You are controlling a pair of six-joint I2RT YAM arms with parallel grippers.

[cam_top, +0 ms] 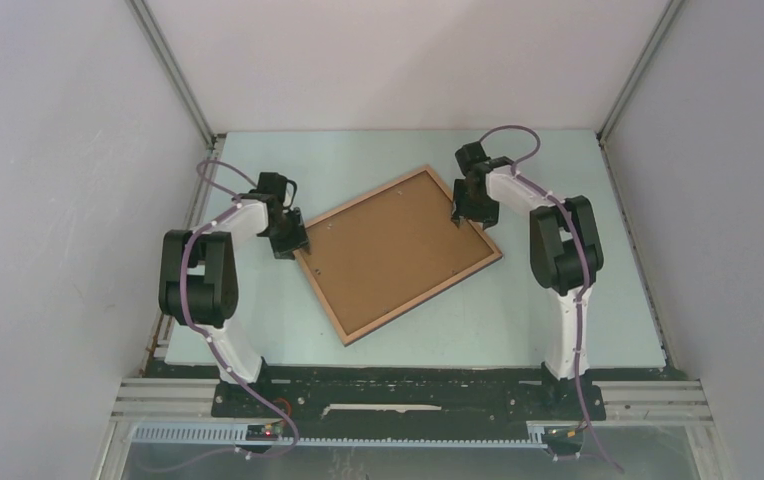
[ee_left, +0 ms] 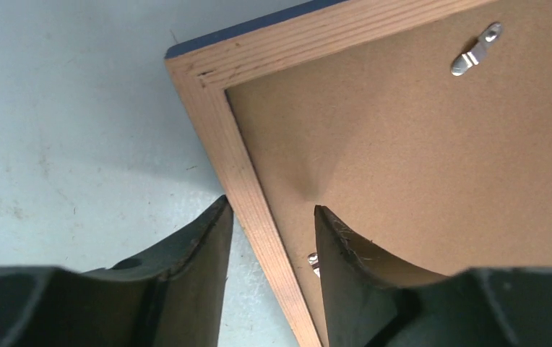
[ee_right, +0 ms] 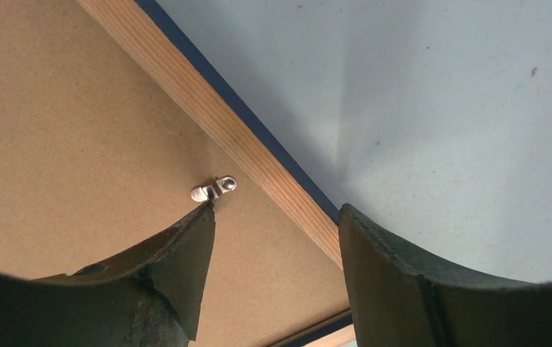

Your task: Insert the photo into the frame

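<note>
The frame [cam_top: 424, 299] lies flat and askew on the table, brown wood face up, with its navy face showing only along the edges. The photo [cam_top: 398, 250] sits inside it, its plain fibreboard back up; the beach print is hidden. My left gripper [cam_top: 293, 240] is open at the frame's left corner. In the left wrist view its jaws [ee_left: 271, 204] straddle the wooden rim [ee_left: 244, 181], one finger over the table and one over the photo back [ee_left: 417, 159]. My right gripper [cam_top: 463, 212] is open and straddles the far right rim [ee_right: 259, 148], with its left finger beside a metal clip [ee_right: 214, 188].
Another small metal turn clip [ee_left: 475, 49] sits on the fibreboard back near the left corner. The pale table [cam_top: 558, 310] is enclosed by white walls on the left, back and right. Both arm bases stand at the near edge.
</note>
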